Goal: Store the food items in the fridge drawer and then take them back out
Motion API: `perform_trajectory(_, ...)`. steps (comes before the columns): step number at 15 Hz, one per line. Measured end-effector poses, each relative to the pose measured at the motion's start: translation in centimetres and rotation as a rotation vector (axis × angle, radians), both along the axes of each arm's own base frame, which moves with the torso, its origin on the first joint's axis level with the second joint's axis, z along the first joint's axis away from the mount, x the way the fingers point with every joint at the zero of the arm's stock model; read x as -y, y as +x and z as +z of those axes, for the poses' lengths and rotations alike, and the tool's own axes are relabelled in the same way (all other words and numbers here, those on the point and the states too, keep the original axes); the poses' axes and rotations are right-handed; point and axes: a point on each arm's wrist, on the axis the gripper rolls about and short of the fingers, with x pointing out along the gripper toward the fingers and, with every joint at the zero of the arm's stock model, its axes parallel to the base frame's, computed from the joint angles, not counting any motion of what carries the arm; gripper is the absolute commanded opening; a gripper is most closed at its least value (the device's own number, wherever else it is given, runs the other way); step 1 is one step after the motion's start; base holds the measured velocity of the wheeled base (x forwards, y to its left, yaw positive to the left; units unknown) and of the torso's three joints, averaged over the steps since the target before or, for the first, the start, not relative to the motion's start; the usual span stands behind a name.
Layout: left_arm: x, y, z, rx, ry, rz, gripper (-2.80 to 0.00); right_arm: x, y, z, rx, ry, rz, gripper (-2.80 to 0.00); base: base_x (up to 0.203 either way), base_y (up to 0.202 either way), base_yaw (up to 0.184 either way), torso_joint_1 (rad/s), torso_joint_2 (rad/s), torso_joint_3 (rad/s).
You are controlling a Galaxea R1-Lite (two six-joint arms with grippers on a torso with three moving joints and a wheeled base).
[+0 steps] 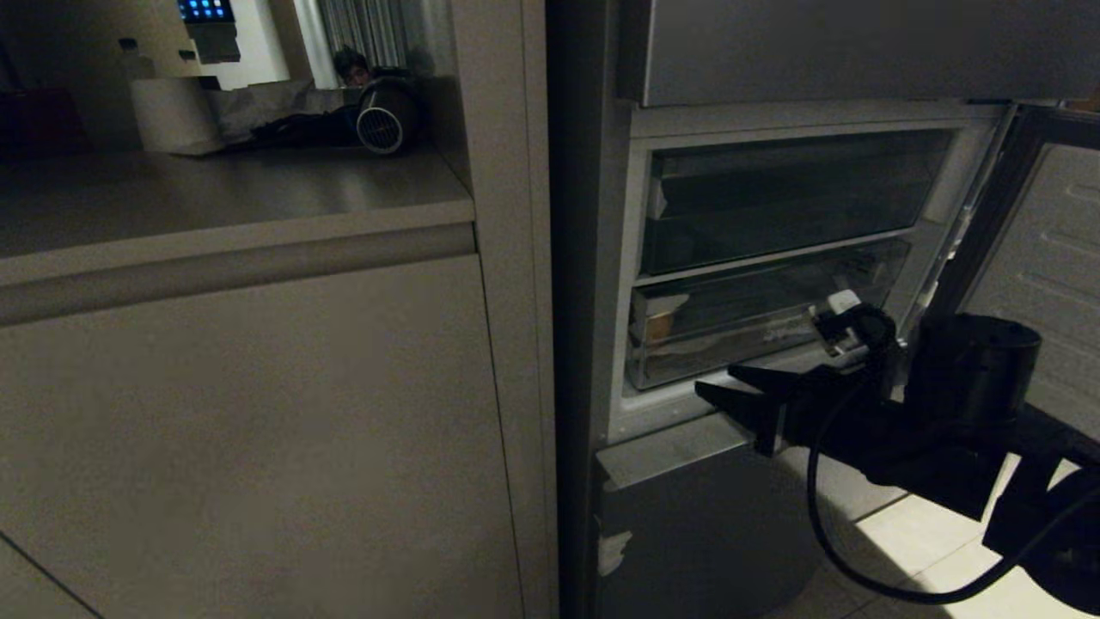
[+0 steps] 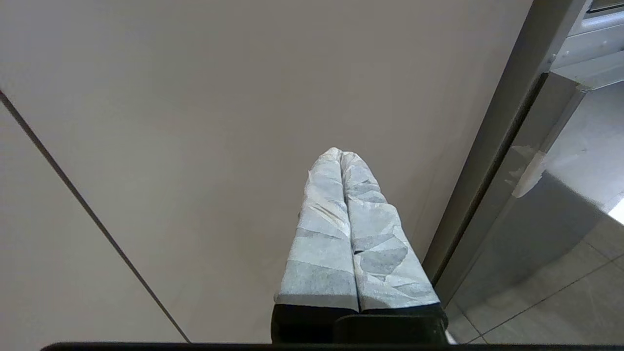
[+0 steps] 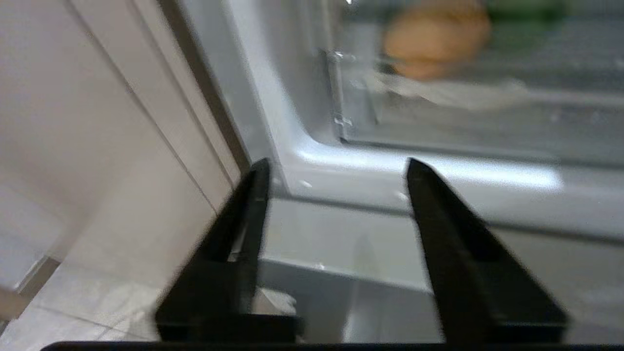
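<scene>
The fridge drawer [image 1: 773, 322] is the lower of two see-through bins in the open fridge, and it is pushed in. A tan-brown food item [image 3: 436, 36] lies inside it near its left end, seen blurred through the clear front [image 3: 463, 122]; in the head view it shows as a tan patch [image 1: 660, 327]. My right gripper [image 1: 715, 381] hovers just below and in front of the drawer, over the pale frame ledge [image 3: 390, 170]. Its black fingers stand open with nothing between them [image 3: 337, 165]. My left gripper [image 2: 340, 155], with taped fingers pressed together, is shut and empty, facing a beige cabinet panel.
An upper clear bin [image 1: 791, 198] sits above the drawer. The fridge door [image 1: 1048, 249] stands open on the right. A closed grey panel [image 1: 687, 533] lies below the ledge. A beige counter [image 1: 223, 215] with a paper roll [image 1: 172, 116] is on the left. Something green [image 3: 521, 14] lies beside the food item.
</scene>
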Motion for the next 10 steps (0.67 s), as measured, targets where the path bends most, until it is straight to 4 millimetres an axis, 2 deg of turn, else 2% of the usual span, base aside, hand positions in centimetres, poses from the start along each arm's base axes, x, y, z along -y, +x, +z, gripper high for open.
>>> perform_trajectory(5,0.0,0.0,0.0,0.000,0.000,0.000,-2.80,-1.0,1.0,0.1,0.040,0.015,0.007,0.00,0.000,0.000,0.000,0.000,0.00,0.000)
perform_trajectory(10,0.0,0.0,0.0,0.000,0.000,0.000,-2.80,-2.5,2.8,0.0,0.074,0.010,-0.099,0.00,0.000,0.000,0.000,0.000,0.00,0.000)
